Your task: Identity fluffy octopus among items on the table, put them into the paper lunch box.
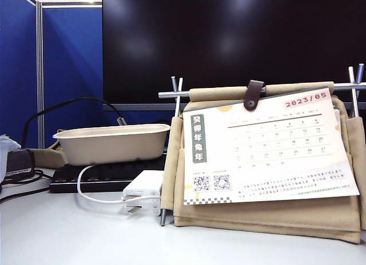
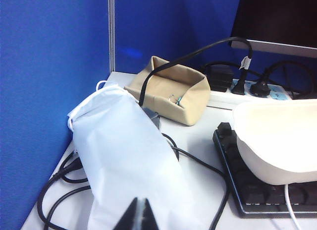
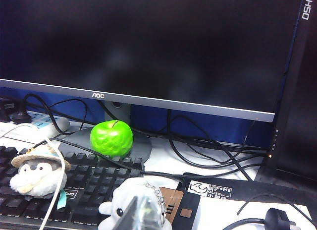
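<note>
Right gripper (image 3: 141,212): nearest us, fingers closed, just before fluffy octopus (image 3: 130,202) by keyboard (image 3: 94,183).
Left gripper (image 2: 138,217): fingers together, over white bag (image 2: 124,160).
Paper lunch box (image 1: 111,143): atop keyboard, empty-looking.

The paper lunch box (image 1: 112,143) is sitting on the black keyboard (image 1: 97,176) with its top wide open, nothing hanging over it. Right beside it the tan fabric organiser (image 1: 269,211) with the calendar (image 1: 266,153) is standing tall and walling off that side. The white power adapter (image 1: 143,191) and its cord are lying in front.

The left gripper (image 2: 138,215), jaws together, is sitting just in front of a white bag (image 2: 124,160), with black cables (image 2: 59,185) looping around.

The right gripper (image 3: 141,212), also pinched together, is sitting right at the fluffy octopus (image 3: 131,202). A penguin plush (image 3: 37,170), green apple (image 3: 111,138) and monitor (image 3: 148,46) are crowding around.
</note>
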Tool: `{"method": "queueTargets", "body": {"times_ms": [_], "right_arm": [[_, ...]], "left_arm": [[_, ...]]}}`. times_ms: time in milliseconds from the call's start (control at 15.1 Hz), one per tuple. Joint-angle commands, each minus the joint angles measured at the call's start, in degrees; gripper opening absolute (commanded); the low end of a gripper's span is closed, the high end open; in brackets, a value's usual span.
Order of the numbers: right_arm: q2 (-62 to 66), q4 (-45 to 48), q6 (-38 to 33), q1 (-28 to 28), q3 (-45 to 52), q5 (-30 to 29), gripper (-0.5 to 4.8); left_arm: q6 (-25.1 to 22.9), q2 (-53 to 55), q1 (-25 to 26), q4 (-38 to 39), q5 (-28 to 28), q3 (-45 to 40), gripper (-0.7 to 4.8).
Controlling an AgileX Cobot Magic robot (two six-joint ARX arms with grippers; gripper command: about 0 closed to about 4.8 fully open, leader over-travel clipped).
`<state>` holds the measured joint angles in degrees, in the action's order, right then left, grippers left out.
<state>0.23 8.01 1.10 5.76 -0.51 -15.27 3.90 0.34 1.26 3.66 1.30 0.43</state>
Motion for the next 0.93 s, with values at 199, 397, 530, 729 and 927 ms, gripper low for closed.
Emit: {"method": "queueTargets", "body": {"times_ms": [199,397,530,729,927], "right_arm": [[-0.1,0.9,0.0,0.0,0.2,-0.3,-0.06],[-0.1,0.8,-0.1,0.0,0.2,-0.3,-0.06],[-0.1,0.8,-4.0,0.0,0.2,-0.3,-0.06],[-0.1,7.3,-11.7,0.0,0.1,-0.4,-0.06],[-0.1,7.3,-11.9,0.0,-5.5,-4.0,-0.05]], "left_arm": [[-0.1,-0.2,0.0,-0.8,0.0,0.0,-0.05],[-0.1,-0.2,0.0,-0.8,0.0,0.0,-0.05],[0.0,-0.2,0.0,-0.8,0.0,0.0,-0.05],[4.8,-0.2,0.0,-5.1,4.1,0.1,-0.05],[7.8,-0.2,0.0,-5.9,6.6,5.1,-0.01]]}}
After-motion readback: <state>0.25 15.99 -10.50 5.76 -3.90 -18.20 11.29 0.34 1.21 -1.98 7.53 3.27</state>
